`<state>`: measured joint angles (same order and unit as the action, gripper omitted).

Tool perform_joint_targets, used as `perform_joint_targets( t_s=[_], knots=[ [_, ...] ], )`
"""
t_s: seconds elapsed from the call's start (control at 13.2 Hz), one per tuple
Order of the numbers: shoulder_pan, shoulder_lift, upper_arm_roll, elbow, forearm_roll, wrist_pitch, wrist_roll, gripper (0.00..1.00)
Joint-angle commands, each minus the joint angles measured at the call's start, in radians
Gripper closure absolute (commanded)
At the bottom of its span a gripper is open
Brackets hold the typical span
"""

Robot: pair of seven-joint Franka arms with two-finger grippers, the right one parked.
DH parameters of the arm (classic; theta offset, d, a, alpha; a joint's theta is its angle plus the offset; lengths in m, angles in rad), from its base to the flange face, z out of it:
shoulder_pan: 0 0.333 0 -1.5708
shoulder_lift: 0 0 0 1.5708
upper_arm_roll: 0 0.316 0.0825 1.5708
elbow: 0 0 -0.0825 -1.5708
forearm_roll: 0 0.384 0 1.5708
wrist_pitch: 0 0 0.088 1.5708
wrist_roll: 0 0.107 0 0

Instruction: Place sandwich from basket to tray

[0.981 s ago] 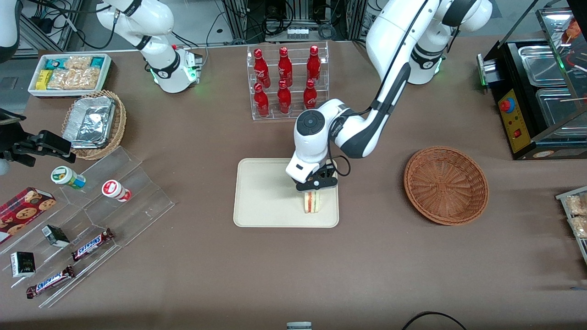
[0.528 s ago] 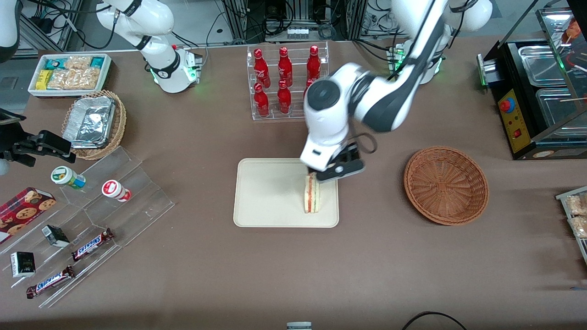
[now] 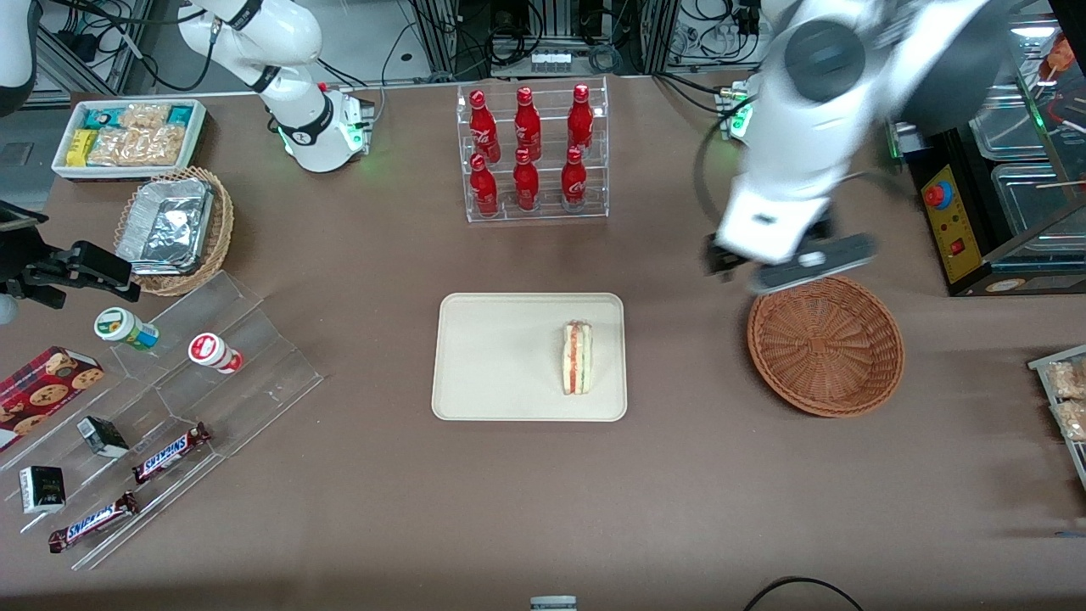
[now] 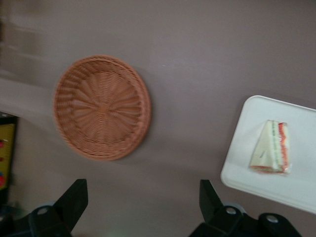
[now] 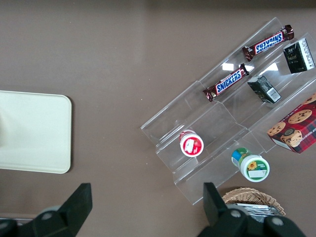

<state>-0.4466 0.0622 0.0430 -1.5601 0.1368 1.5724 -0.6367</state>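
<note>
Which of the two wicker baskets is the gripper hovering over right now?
The reddish-brown empty basket toward the working arm's end; the open gripper hangs above its rim. The lighter tan basket holds foil containers and lies toward the parked arm's end.

Claw hangs high over the bench, above the basket rim farthest from the front camera, fingers spread wide, nothing between them. Bare brown strip between basket and tray, wide enough to pass through. Sandwich stands on edge on the tray, at the end nearest the basket, only thing sticking up there. Bottle rack stands farther from the camera than the tray. Black machine crowds the working arm's end, close beside the basket.
</note>
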Motion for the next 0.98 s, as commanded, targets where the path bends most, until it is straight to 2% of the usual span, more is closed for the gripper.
perform_joint_targets(
  t_s=[0.0,0.15,0.3,0.6,0.91],
  knots=[
    [0.139,-0.096,-0.012,-0.044,-0.061,-0.044,0.191,0.00],
    [0.201,-0.130,-0.009,-0.047,-0.081,-0.061,0.315,0.00],
    [0.284,-0.185,0.015,-0.089,-0.175,-0.058,0.461,0.00],
    [0.296,-0.237,0.060,-0.136,-0.178,-0.054,0.491,0.00],
    [0.299,-0.205,0.049,-0.101,-0.171,-0.060,0.497,0.00]
  ],
)
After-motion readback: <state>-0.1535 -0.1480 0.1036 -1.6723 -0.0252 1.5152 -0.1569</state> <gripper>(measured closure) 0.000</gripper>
